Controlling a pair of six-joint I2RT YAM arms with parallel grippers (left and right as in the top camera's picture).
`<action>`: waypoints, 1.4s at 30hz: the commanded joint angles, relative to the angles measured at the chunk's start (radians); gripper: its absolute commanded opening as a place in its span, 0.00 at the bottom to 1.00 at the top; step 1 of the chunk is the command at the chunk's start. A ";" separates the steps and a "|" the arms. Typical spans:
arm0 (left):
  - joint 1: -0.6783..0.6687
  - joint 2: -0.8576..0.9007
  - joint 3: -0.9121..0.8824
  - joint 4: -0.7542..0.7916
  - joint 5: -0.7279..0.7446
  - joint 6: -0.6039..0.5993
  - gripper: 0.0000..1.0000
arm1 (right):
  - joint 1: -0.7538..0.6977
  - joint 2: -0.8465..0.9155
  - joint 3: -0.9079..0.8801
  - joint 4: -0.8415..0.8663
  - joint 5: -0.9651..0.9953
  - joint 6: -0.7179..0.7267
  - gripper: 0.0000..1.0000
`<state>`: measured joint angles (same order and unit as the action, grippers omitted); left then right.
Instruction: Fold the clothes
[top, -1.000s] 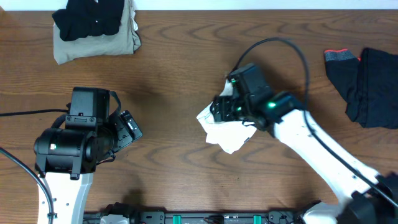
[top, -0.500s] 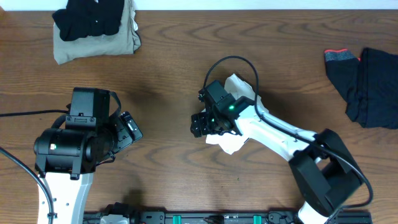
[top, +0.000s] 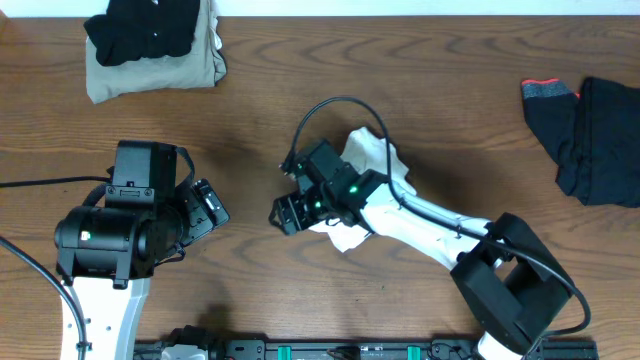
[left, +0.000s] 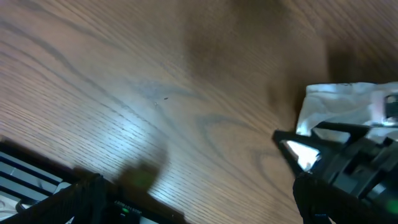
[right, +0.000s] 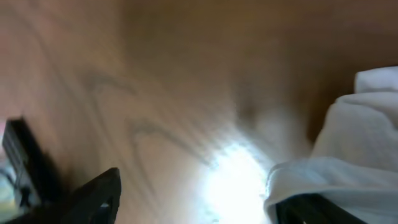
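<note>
The white shirt (top: 370, 165) lies as a small crumpled bundle at the table's middle, partly under my right arm. My right gripper (top: 290, 212) sits at the bundle's left edge, low over the wood. In the right wrist view its jaws (right: 199, 202) are open, with bare wood between them and the white cloth (right: 367, 124) draped against the right finger. My left gripper (top: 210, 205) is open and empty to the left, apart from the shirt. Its wrist view shows open jaws (left: 199, 205) and the white shirt (left: 339, 106) ahead at the right.
A folded khaki garment with a black one on top (top: 155, 45) sits at the far left corner. Black clothes (top: 600, 135), one with a red-trimmed edge (top: 548, 92), lie at the right edge. A black rail runs along the table's front edge (top: 300, 350).
My right arm has swept left across the table, and the white shirt has shifted left with it. The left arm has not moved.
</note>
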<state>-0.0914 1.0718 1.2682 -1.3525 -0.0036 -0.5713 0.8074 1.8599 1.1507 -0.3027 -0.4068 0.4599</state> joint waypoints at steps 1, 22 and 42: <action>0.006 0.000 -0.002 -0.001 -0.008 0.016 0.98 | 0.011 0.009 0.000 -0.002 -0.053 -0.039 0.78; 0.006 0.000 -0.002 -0.001 -0.008 0.016 0.98 | -0.087 -0.391 0.016 -0.136 0.139 -0.025 0.99; 0.006 0.001 -0.002 -0.005 -0.008 0.016 0.98 | -0.217 -0.075 0.012 -0.117 0.096 0.209 0.01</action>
<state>-0.0914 1.0718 1.2682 -1.3544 -0.0036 -0.5713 0.5800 1.7409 1.1614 -0.4519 -0.2855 0.6273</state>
